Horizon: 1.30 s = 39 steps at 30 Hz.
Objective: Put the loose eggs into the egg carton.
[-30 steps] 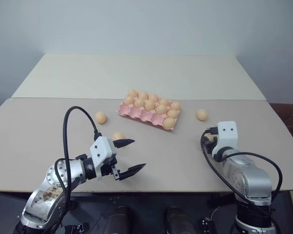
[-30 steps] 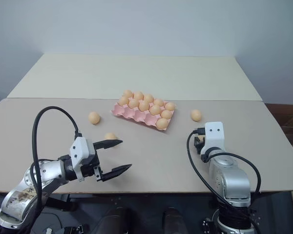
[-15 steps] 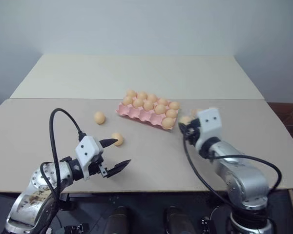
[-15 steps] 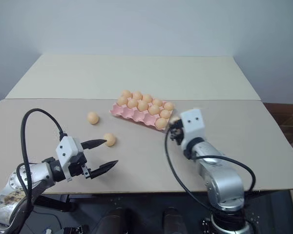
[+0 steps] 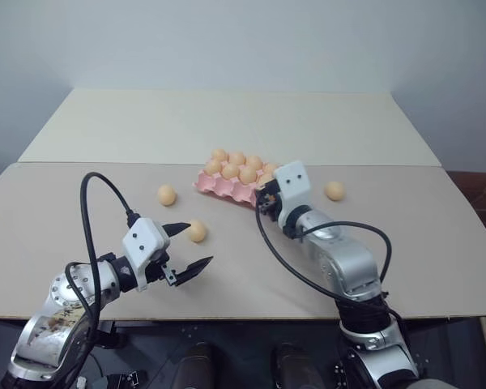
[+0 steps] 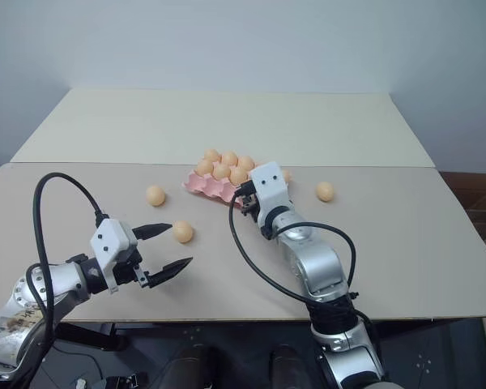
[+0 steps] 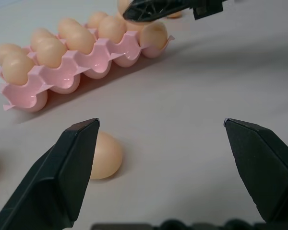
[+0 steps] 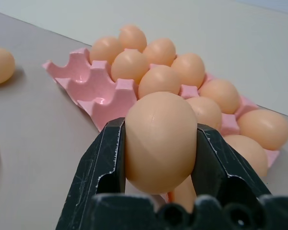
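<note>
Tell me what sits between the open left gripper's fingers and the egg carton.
One loose egg lies beside a finger of the left gripper; past it, bare table up to the egg carton, shown in the left wrist view.

Beige table (image 5: 81, 235): pink egg carton (image 5: 227, 188), loose eggs (image 5: 167, 194)

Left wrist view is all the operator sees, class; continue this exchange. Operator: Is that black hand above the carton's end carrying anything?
Observer: Yes, the right hand is shut on an egg.
Operator: Besides the egg by my finger, what is loose on my side?
Observer: A second loose egg lies on the table, left of the egg carton.
</note>
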Available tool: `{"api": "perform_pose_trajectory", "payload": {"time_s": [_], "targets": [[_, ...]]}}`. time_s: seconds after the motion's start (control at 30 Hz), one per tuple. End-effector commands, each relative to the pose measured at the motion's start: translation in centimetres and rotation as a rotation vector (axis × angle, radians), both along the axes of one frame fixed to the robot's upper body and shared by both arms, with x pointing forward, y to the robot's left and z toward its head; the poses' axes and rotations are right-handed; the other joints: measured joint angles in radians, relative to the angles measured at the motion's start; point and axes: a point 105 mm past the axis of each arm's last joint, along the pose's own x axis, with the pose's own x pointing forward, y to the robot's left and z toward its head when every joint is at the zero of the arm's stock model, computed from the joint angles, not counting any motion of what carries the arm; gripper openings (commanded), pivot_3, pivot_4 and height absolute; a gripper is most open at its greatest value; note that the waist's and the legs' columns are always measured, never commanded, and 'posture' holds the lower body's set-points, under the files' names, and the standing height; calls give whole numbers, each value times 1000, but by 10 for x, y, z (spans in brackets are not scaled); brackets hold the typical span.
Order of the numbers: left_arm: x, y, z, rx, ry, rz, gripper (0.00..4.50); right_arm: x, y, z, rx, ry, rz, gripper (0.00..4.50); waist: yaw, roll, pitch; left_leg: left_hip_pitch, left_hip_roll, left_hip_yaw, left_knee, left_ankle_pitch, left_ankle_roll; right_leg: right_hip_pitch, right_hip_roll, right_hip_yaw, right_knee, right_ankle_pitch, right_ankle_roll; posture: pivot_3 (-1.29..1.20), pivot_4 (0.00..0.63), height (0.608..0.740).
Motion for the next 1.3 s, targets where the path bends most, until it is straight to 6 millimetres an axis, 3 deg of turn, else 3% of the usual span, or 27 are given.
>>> {"api": "perform_pose_trajectory", "payload": {"time_s": [0.03,0.43,0.7,0.87,0.93,1.03,1.3], "targets": [[2,-1,6,-2,-36,-2,4500,2,8,12,-6,-66,32,1666,1,0,0,0,0,0,0,0,0,0,0,0,0,0,0,0,150,740],[5,-3,9,0,-55,-10,4500,18,16,13,-20,-78,39,1666,-2,0,0,0,0,0,0,0,0,0,0,0,0,0,0,0,150,740],[4,-5,9,-2,-59,-10,4500,21,15,12,-27,-86,22,4444,-2,0,0,0,0,0,0,0,0,0,0,0,1,0,0,0,150,740],[4,-6,10,-12,-59,-8,4500,20,13,25,-7,-131,1,4480,-2,0,0,0,0,0,0,0,0,0,0,0,1,0,0,0,150,740],[3,-6,10,-34,-53,5,4500,8,9,52,91,-195,29,4480,-2,0,0,0,0,0,0,0,0,0,0,0,1,0,0,0,150,740],[0,-4,10,-62,-35,22,4500,-12,-6,68,146,-251,62,4480,0,1,1,-2,0,-1,0,0,0,-2,0,0,1,0,0,0,150,740],[-7,-8,5,-115,3,44,4500,-63,-55,45,78,-298,-17,4480,1,1,1,-1,-1,0,0,0,0,-1,-2,-1,0,0,0,0,150,740]]}}
